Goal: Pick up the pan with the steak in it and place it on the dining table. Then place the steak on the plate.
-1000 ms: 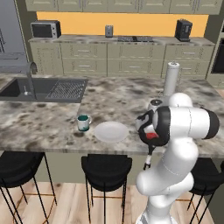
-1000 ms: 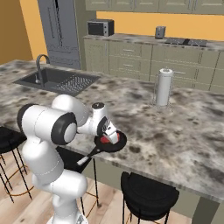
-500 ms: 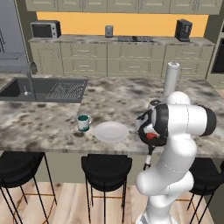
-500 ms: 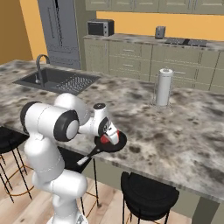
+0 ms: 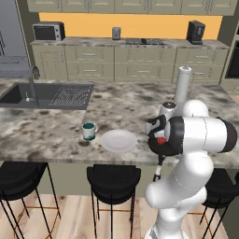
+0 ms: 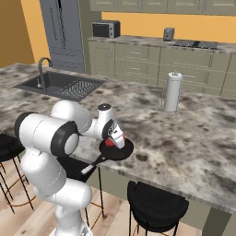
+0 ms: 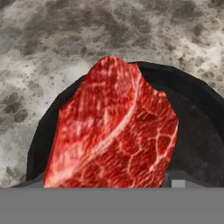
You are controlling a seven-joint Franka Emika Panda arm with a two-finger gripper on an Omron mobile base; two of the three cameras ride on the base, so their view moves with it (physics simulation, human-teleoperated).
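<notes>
Jaws: pointing down at the small bright red flattish chunk of steak (image 7: 113,131), gripping it and lifting it; the tips are hiding behind the steak in the hand view and behind the white hand in both base views.
Steak: held in the jaws just above the small round black frying pan (image 7: 192,122), showing marbled white streaks in the hand view; showing as a red spot under the hand in the right base view (image 6: 109,141) and the left base view (image 5: 160,140).
Pan: sitting on the long grey-brown speckled marble bench (image 6: 184,143) at its near edge (image 6: 120,151), with the short dark handle sticking out past the edge toward the robot.
Plate: round flat pale grey-white plate (image 5: 119,140) lying on the bench to the left of the pan, near it but not touching.
Mug: small teal mug (image 5: 88,131) standing upright just beside the plate, on the side away from the pan.
Paper towel: tall white upright roll (image 5: 182,84) standing further back on the bench, well apart from the pan.
Sink: dark basin with a curved tap (image 5: 28,95) sitting in the far left part of the bench.
Stools: black round stools (image 5: 113,177) standing under the near edge of the bench.
</notes>
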